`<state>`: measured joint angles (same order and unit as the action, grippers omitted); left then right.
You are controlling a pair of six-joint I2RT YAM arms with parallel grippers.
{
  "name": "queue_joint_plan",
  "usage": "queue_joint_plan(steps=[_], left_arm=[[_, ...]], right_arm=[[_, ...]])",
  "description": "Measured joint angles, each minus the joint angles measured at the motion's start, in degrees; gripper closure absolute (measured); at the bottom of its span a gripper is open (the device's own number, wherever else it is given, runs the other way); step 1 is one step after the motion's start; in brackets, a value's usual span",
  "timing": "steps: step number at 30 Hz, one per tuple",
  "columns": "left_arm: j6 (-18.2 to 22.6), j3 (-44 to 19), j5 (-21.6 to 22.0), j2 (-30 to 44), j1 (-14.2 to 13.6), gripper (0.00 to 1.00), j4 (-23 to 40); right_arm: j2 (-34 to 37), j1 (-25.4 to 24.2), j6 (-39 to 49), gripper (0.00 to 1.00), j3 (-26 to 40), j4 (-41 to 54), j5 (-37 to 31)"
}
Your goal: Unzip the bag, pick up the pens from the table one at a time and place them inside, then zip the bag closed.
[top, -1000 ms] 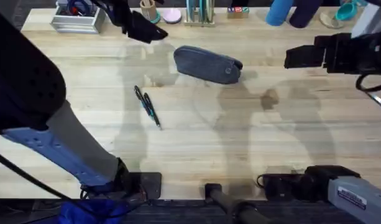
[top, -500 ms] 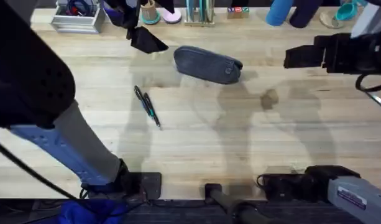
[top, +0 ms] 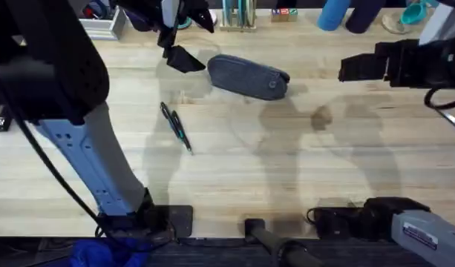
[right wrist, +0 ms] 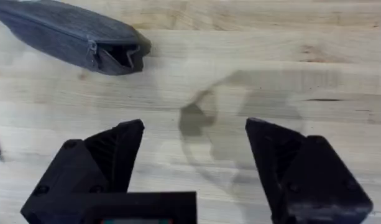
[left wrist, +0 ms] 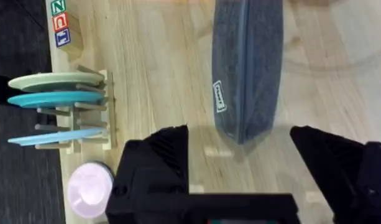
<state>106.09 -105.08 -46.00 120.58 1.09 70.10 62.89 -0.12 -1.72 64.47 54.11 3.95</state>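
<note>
I have the tabletop (top: 286, 170) in front of me, pale planks. Much of its left side is blocked overhead by my left arm, which rises large and dark under the camera, so I cannot make out what lies beneath it. The far edge is crowded with items: a rack of plates (left wrist: 59, 112), lettered blocks (left wrist: 59, 25) and a pink round lid (left wrist: 89, 190).

The bag (top: 248, 76) lies near the far edge, about midway along it, its length running roughly parallel to that edge. It is grey-blue, soft and oblong with rounded ends. From the right wrist camera the end nearer my right arm gapes a little, with the zipper pull (right wrist: 92, 53) sitting close to that end. From the left wrist camera I see a small tag (left wrist: 219, 97) on its side; the other end runs out of that picture.

My left end effector (left wrist: 240, 155) hangs just beside the bag's left end, fingers spread and holding nothing. My right end effector (right wrist: 193, 155) is well apart from the bag toward the right edge, also spread and empty.

The pens (top: 176, 126) lie side by side on bare wood, nearer me than the bag; their detail is too fine to read.
</note>
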Motion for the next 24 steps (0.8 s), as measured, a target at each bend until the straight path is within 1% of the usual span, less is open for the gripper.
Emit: queue_joint_plan(steps=[5,11,20,24], left_arm=[[0.1,0.0,-2.5,2.1,0.0,0.010,-1.4],[0.2,0.0,-4.0,2.6,0.0,0.010,-1.4],[0.2,0.0,-5.0,2.7,0.0,0.010,-1.4],[0.2,0.0,-5.4,3.8,-0.1,0.010,-1.5]], right_arm=[[0.0,0.0,0.0,0.005,0.0,0.0,0.0],[0.0,0.0,0.0,0.006,0.0,0.0,0.0],[0.0,0.0,0.0,0.006,0.0,0.0,0.0],[0.0,0.0,0.0,0.006,0.0,0.0,0.0]])
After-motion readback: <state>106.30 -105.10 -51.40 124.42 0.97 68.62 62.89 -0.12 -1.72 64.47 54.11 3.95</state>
